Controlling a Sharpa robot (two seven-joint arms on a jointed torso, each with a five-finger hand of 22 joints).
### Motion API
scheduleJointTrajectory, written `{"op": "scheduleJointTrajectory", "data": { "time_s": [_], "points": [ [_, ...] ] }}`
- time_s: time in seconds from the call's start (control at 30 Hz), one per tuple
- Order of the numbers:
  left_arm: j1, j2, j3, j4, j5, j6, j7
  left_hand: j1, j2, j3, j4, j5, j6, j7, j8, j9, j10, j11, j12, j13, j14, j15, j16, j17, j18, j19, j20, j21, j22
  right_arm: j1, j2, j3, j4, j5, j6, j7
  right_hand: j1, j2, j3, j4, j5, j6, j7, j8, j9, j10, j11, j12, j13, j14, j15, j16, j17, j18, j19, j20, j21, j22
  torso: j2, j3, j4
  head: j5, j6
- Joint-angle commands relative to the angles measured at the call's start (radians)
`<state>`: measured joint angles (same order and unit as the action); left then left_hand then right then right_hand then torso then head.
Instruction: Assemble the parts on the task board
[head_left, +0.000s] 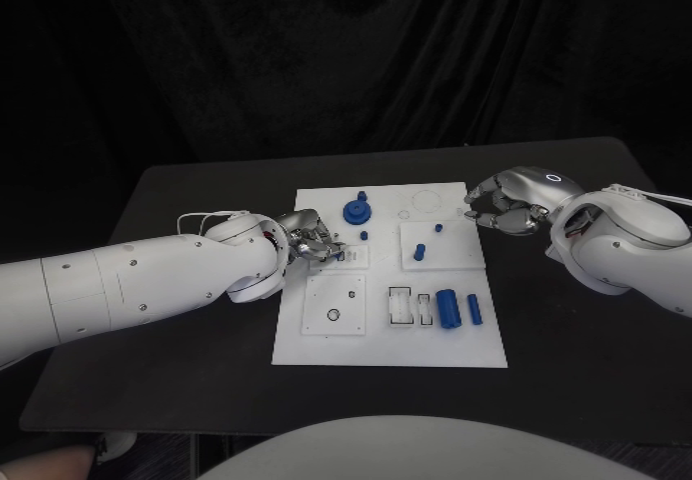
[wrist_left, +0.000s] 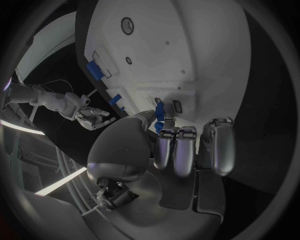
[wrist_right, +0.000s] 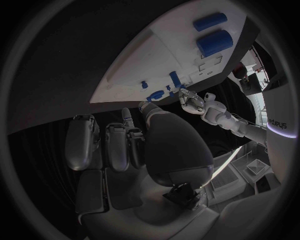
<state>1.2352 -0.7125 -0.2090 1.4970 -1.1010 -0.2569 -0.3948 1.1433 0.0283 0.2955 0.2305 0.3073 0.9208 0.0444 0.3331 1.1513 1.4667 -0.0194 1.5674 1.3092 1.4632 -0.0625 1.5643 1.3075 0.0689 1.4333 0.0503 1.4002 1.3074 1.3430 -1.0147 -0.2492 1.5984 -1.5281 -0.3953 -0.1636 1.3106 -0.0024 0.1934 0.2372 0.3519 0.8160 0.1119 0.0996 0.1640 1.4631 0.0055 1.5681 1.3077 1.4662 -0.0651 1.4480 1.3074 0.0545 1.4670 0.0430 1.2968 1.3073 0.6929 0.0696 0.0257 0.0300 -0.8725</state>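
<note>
Board: the flat white rectangular task board (head_left: 389, 345) is lying in the middle of the black table (head_left: 188, 200)
Parts: a round blue gear-like piece (head_left: 356, 210) is sitting near the board's far edge; a short blue upright peg (head_left: 418, 251) is standing mid-board; a thick blue cylinder (head_left: 447, 308) and a slimmer blue bar (head_left: 475, 309) are lying side by side at the near right
Left hand: the silver left hand (head_left: 309, 243) is hovering at the board's left edge, fingers curled; the wrist view is showing a small blue piece (wrist_left: 160, 113) at its fingertips; whether it is pinching it, I cannot tell
Right hand: the silver right hand (head_left: 498, 212) is resting by the board's far right corner, fingers curled inward, holding nothing
</note>
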Motion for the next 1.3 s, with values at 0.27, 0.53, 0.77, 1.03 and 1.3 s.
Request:
{"op": "scheduleJointTrajectory", "data": {
  "time_s": [0.27, 0.53, 0.77, 1.03, 1.3],
  "points": [
    [-0.004, 0.008, -0.003, 0.0, 0.001, 0.05, -0.011, -0.012, 0.002, -0.004, 0.011, -0.017, 0.008, 0.001, 0.0, 0.002, 0.104, -0.003, 0.003, 0.262, 0.108, -0.006, 0.006, 0.263, -0.011, -0.002, -0.006, -0.008, 0.111, -0.003, -0.001, 0.001, 0.002, -0.002, 0.01, -0.02, 0.009, 0.001, 0.005, 0.0, 0.008, 0.005, 0.001, -0.007, -0.001, 0.108, 0.007, 0.003, 0.263, 0.074, 0.009, -0.004, 0.133, 0.006, 0.009, 0.009, -0.005, 0.182, -0.001, 0.0001, -0.0012, 0.0, 0.0],
    [-0.004, 0.007, -0.003, 0.001, 0.001, 0.058, -0.01, -0.046, -0.007, -0.039, 0.05, -0.08, 0.013, 0.005, -0.011, 0.004, 0.104, 0.0, 0.003, 0.262, 0.108, -0.004, 0.006, 0.263, -0.011, -0.002, -0.004, -0.011, 0.113, -0.003, -0.001, 0.001, 0.002, -0.002, 0.012, -0.022, 0.009, 0.001, 0.005, 0.0, 0.008, 0.006, 0.001, -0.007, -0.001, 0.108, 0.007, 0.003, 0.263, 0.073, 0.009, -0.007, 0.13, 0.007, 0.008, 0.009, -0.008, 0.181, 0.0, 0.0007, -0.0007, -0.001, 0.0],
    [-0.004, 0.006, -0.003, 0.001, 0.001, 0.055, -0.004, -0.116, -0.002, -0.099, 0.061, -0.119, 0.021, 0.008, -0.022, 0.003, 0.104, 0.004, 0.003, 0.262, 0.108, -0.001, 0.006, 0.263, -0.011, 0.0, -0.001, -0.014, 0.116, -0.003, -0.001, 0.001, 0.002, -0.002, 0.014, -0.023, 0.009, 0.001, 0.005, 0.0, 0.008, 0.006, 0.001, -0.007, -0.001, 0.108, 0.007, 0.003, 0.263, 0.073, 0.009, -0.007, 0.13, 0.007, 0.008, 0.009, -0.008, 0.181, 0.0, 0.0001, -0.0006, -0.001, 0.0],
    [-0.004, 0.004, -0.003, -0.001, 0.001, 0.053, -0.004, -0.158, 0.007, -0.144, 0.061, -0.144, 0.026, 0.008, -0.029, 0.006, 0.104, 0.003, 0.003, 0.262, 0.108, -0.001, 0.006, 0.263, -0.011, 0.001, -0.001, -0.015, 0.119, -0.003, 0.0, 0.001, 0.001, -0.002, 0.017, -0.024, 0.009, 0.0, 0.006, -0.001, 0.011, 0.006, 0.001, -0.007, -0.002, 0.108, 0.007, 0.003, 0.263, 0.073, 0.009, -0.008, 0.129, 0.007, 0.008, 0.009, -0.009, 0.181, 0.0, -0.0005, -0.0007, 0.0, 0.0],
    [-0.004, 0.002, -0.003, -0.002, 0.001, 0.052, -0.008, -0.188, 0.015, -0.181, 0.062, -0.167, 0.029, 0.007, -0.031, 0.012, 0.104, 0.003, 0.003, 0.262, 0.108, -0.001, 0.006, 0.263, -0.011, 0.002, -0.001, -0.016, 0.121, -0.003, 0.0, 0.001, 0.001, -0.002, 0.019, -0.025, 0.009, 0.0, 0.006, -0.001, 0.011, 0.006, 0.001, -0.007, -0.002, 0.108, 0.007, 0.003, 0.263, 0.073, 0.009, -0.008, 0.129, 0.007, 0.008, 0.009, -0.009, 0.181, 0.0, -0.0006, -0.0001, 0.0, 0.0]
  ]
}}
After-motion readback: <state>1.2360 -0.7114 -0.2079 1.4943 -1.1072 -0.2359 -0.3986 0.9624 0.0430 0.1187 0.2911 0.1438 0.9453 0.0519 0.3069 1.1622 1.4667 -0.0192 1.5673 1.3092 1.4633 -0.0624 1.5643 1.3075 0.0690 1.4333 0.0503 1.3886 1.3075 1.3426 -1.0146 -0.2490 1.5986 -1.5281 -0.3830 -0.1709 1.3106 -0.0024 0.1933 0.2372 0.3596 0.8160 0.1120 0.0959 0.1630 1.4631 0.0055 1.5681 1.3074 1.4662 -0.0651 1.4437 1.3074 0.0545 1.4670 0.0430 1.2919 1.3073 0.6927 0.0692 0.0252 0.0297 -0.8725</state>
